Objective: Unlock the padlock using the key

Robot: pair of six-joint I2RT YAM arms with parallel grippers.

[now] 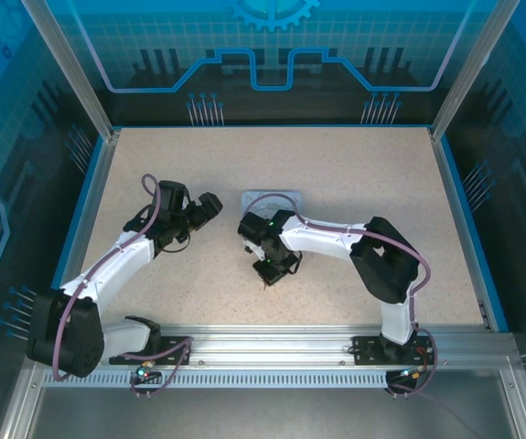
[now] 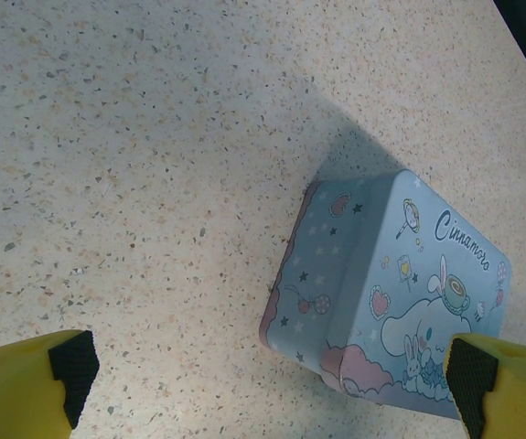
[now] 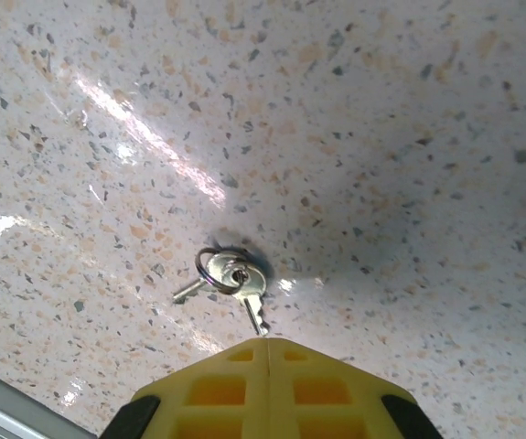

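On the worktop (image 1: 354, 183) stands the tin (image 2: 400, 293), and beside it the left claw (image 2: 272, 366) hangs spread. On the tin's near side the right claw (image 3: 267, 346), the nearer one, is pressed together at the key (image 3: 249, 285). The key's blade runs straight into the fingertip seam; whether it is nipped I cannot tell.

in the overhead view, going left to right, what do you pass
left arm's base → left hand → tin → right arm's base. The right hand is left out: it sits directly nearer than the tin, so its place in the order is unclear.
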